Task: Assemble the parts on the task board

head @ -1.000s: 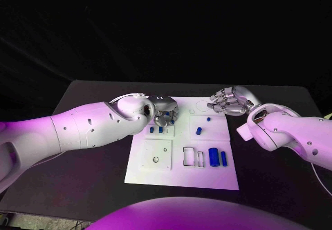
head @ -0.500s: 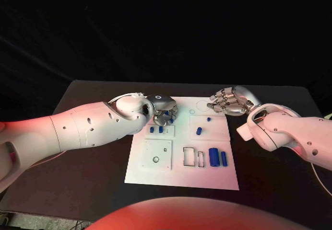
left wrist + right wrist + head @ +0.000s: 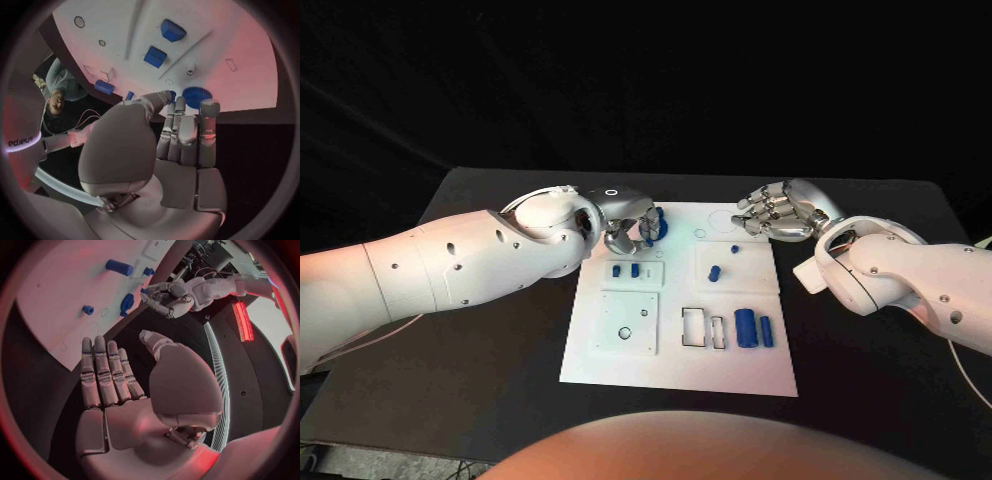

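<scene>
The white task board (image 3: 733, 368) lies in the middle of the table. My left hand (image 3: 626, 224) hovers over the board's far left corner and pinches a small blue peg (image 3: 653, 226) between thumb and fingertips; the left wrist view shows the peg (image 3: 197, 96) at the fingertips. Two small blue pieces (image 3: 626, 269) sit side by side just below it. Another blue piece (image 3: 714, 271) lies mid-board, and two blue cylinders (image 3: 753, 328) lie near the right edge. My right hand (image 3: 776, 212) hangs open beyond the board's far right corner, fingers straight (image 3: 106, 372), holding nothing.
A square inset plate with a small hole (image 3: 626, 322) and two narrow rectangular slots (image 3: 702, 328) occupy the board's near half. Black table (image 3: 488, 340) surrounds the board on all sides. A tiny blue piece (image 3: 734, 247) lies near the right hand.
My left hand has risen from the board near the two small pieces and shifted to the left, with the blue disc now showing on the board behind its fingers. The right hand has stayed still.
</scene>
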Available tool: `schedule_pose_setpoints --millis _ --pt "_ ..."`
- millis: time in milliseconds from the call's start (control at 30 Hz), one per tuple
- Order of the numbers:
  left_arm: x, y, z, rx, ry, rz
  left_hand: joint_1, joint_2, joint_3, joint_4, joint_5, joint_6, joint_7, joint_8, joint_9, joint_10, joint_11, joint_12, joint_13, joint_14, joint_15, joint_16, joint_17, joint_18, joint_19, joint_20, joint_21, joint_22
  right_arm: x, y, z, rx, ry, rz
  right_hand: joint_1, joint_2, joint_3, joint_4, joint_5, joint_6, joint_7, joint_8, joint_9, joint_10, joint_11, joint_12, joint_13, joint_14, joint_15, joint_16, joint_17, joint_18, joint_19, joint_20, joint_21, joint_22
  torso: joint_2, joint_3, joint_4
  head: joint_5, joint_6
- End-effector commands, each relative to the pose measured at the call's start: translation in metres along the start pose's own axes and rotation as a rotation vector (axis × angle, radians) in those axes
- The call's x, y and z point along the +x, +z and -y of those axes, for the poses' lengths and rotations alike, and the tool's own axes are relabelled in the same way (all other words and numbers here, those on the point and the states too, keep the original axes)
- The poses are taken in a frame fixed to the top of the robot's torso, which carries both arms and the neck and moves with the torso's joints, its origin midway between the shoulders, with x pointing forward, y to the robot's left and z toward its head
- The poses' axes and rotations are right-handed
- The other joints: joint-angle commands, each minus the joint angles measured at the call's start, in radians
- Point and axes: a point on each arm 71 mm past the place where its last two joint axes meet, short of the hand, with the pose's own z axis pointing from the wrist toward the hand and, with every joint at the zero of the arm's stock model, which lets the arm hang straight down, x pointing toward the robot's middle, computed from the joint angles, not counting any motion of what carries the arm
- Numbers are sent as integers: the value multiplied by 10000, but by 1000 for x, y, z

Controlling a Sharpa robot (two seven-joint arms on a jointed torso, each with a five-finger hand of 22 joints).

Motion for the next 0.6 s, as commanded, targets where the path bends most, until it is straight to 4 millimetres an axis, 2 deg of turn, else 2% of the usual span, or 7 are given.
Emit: schedule_pose_setpoints --millis 33,300,600 --pt "-3 -4 -1 15 -494 179 -96 2 3 -37 6 32 30 -51 -14 72 11 -64 -9 55 3 53 -7 -173 25 -3 34 905 0 0 -1 -124 -47 -23 -10 101 5 -33 60 44 413 60 -15 -63 -18 43 -17 -65 -7 -62 -9 95 -68 -25 -12 -8 3 -1 10 22 19" --pt "-2 -14 -19 -478 -641 -186 -134 -8 1 -39 -21 44 35 -58 -22 103 16 -90 -12 35 26 42 -53 -172 -11 11 9 894 0 0 0 -104 -51 -9 -10 101 5 -33 60 44 413 60 -15 -63 -18 43 -17 -65 -7 -62 -9 95 -68 -25 -12 -8 10 3 -6 32 17" --pt "1 -16 -26 -728 -722 -387 -189 -18 0 -37 -100 50 38 -73 -35 120 25 -143 -21 68 35 93 18 -181 -9 24 79 903 0 0 0 -116 -48 -16 -10 101 5 -33 60 44 413 60 -15 -63 -18 43 -17 -65 -7 -62 -9 95 -68 -25 -12 -8 20 2 -6 51 9"
